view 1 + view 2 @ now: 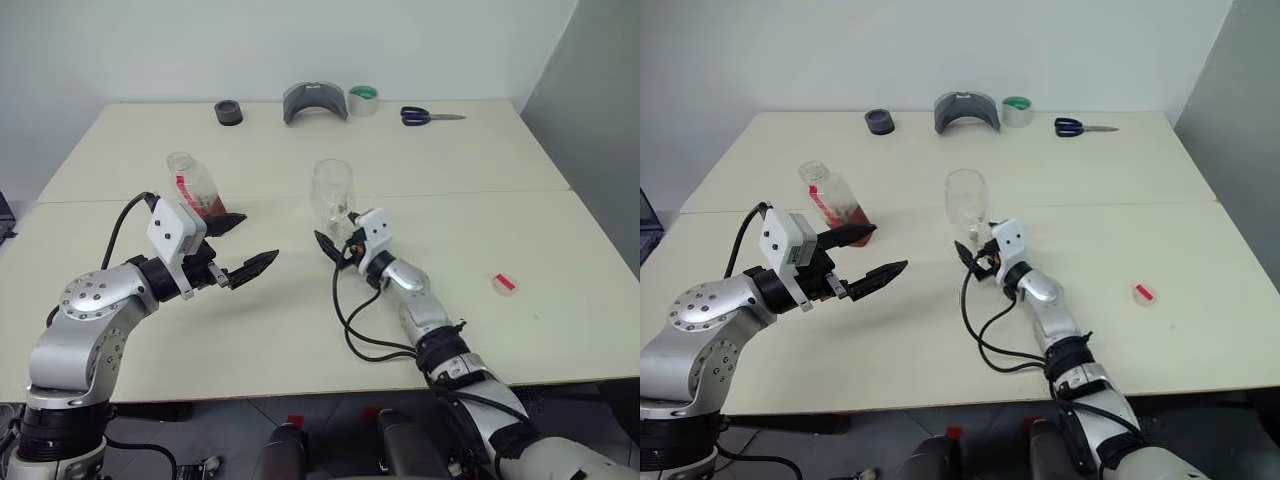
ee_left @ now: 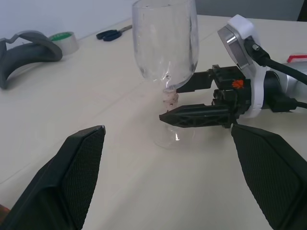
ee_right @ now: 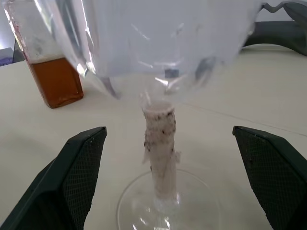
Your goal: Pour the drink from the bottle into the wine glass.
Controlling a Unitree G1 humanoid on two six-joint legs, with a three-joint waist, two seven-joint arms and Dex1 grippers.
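Glass [image 1: 333,190] upright mid-bench, fragile, stem between spread right gripper [image 1: 334,244] fingers. Bottle [image 1: 194,189] uncapped, light, probably slippery; best gripped mid-body. Left gripper [image 1: 238,243] agape beside it.

Wine glass [image 1: 332,190] stands between bottle [image 1: 193,185] and red cap [image 1: 505,284]

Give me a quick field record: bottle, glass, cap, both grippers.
bottle: upright on the table, uncapped, drink in the lower part
wine glass: upright, empty
red cap: lying on the table, near the right edge
left gripper: open, beside the bottle, holding nothing
right gripper: open, fingers either side of the stem, not gripping
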